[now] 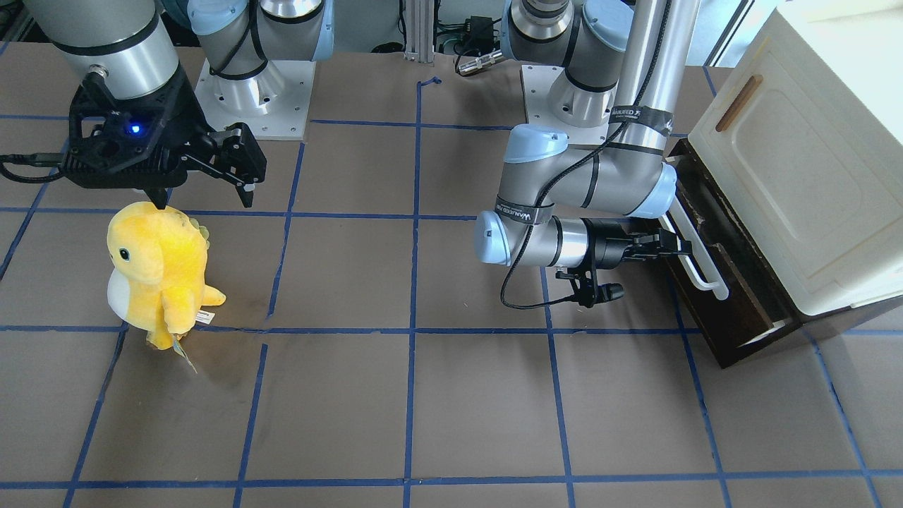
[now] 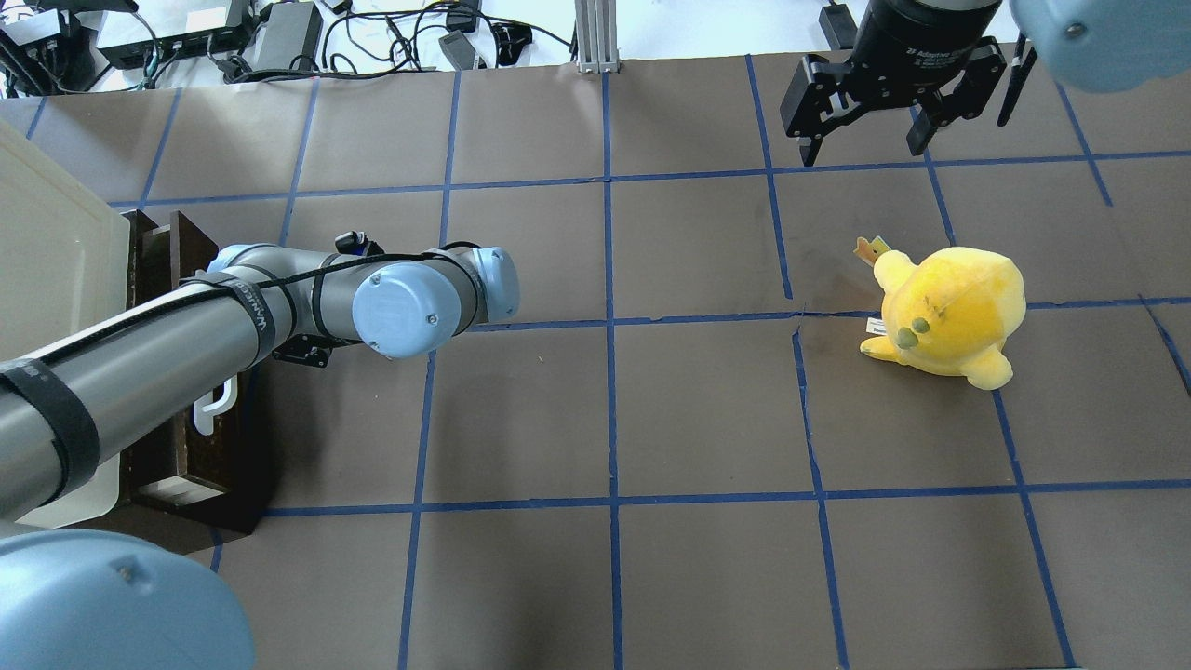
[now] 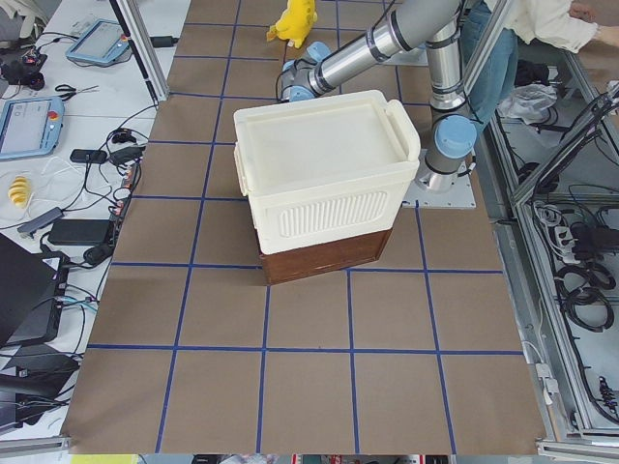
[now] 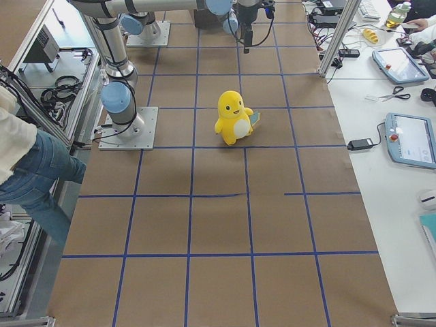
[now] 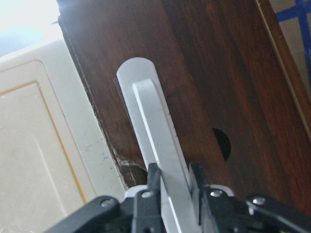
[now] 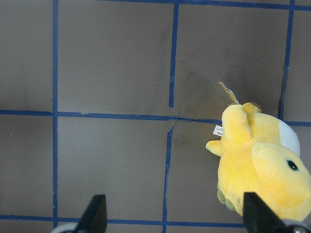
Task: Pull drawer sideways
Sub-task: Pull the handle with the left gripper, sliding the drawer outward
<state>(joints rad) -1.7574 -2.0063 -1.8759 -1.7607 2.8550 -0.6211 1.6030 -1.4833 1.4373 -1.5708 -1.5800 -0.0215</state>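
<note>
The dark brown drawer (image 1: 734, 296) sits under a cream-white cabinet (image 1: 797, 176) at the table's end and stands out a little, with a strip of pale wood side showing. Its long white bar handle (image 1: 697, 257) runs along the front. My left gripper (image 1: 679, 245) is shut on this handle. In the left wrist view the handle (image 5: 153, 141) passes between the two fingers (image 5: 154, 177). In the overhead view the left arm hides that gripper, and only the handle's end (image 2: 212, 409) shows. My right gripper (image 1: 204, 194) is open and empty, hanging above the table far from the drawer.
A yellow plush dinosaur (image 1: 159, 268) stands on the brown mat just below the right gripper; it also shows in the right wrist view (image 6: 262, 165). The cabinet door has a small brown wooden handle (image 1: 738, 104). Blue tape lines grid the mat.
</note>
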